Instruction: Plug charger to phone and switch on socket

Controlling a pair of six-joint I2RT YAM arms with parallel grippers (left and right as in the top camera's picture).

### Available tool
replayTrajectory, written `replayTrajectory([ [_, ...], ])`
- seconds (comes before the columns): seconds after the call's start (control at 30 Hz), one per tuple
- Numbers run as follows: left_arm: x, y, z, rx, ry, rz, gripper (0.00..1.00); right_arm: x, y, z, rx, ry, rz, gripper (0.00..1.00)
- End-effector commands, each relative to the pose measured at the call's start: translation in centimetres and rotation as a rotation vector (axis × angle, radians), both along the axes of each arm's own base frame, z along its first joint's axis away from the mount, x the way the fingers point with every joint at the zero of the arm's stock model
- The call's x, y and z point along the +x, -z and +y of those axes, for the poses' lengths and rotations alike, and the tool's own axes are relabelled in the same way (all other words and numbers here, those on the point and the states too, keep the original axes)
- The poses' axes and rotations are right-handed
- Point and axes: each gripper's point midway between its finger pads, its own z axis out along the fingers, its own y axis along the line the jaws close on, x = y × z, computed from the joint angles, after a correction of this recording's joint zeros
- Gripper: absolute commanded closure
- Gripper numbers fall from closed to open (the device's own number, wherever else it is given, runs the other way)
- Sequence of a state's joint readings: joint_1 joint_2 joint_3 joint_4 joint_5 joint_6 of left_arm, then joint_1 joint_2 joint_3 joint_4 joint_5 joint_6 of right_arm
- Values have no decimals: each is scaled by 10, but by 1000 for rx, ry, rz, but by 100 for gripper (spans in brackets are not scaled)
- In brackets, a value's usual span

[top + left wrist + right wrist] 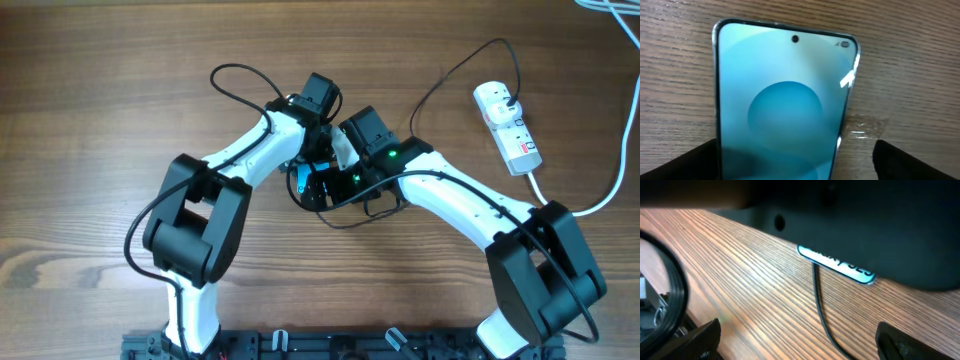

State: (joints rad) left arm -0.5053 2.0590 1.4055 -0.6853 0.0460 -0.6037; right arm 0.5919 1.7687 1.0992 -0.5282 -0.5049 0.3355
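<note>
The phone [785, 100] lies flat on the wood, its teal screen filling the left wrist view. My left gripper [795, 150] stands open astride its lower part, one finger close by the left edge, the other well clear on the right. In the right wrist view the phone's lit edge [836, 264] pokes out from under the dark left gripper, and the charger's thin black cable [819, 305] meets that edge. My right gripper [799, 327] is open over the cable, touching nothing. The white socket [507, 125] lies at the far right with a black plug [512, 103] in it.
A thick white cord [600, 205] runs from the socket off the right edge. The black cable [450, 75] loops across the table behind the right arm. A patch of clear tape [865, 125] sits right of the phone. Both arm bases stand at the near edge.
</note>
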Motion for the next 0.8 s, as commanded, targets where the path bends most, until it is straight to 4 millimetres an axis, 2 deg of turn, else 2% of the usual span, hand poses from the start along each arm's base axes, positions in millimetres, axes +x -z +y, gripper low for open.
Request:
replayTrajectory([
  [0.0,-12,25,15,85,-18,70,9,-9,-14,12,63,-82,-19,0],
  [0.17,-14,27,51,121,-85,135,17,-6,-8,4,14,-52,-22,0],
  [0.3,-12,27,74,130,-124,167,17,6,-6,-8,0,-10,-28,0],
  [0.33,-11,27,74,129,-106,163,15,13,-6,-16,-8,24,-32,0],
  [0.43,-5,24,71,121,-88,139,9,50,-13,-59,2,195,-26,0],
  [0.47,4,15,66,104,-88,112,8,61,-13,-78,0,250,-28,0],
  [0.53,21,-7,52,46,-81,59,5,70,-10,-107,-23,313,-13,0],
  [0.57,28,-19,41,-2,-71,37,4,72,-9,-115,-29,319,-14,0],
  [0.63,34,-28,27,-40,-65,10,1,75,-7,-122,-49,337,-22,0],
  [0.77,22,-13,12,-2,-36,30,0,78,-6,-126,-70,348,-35,0],
])
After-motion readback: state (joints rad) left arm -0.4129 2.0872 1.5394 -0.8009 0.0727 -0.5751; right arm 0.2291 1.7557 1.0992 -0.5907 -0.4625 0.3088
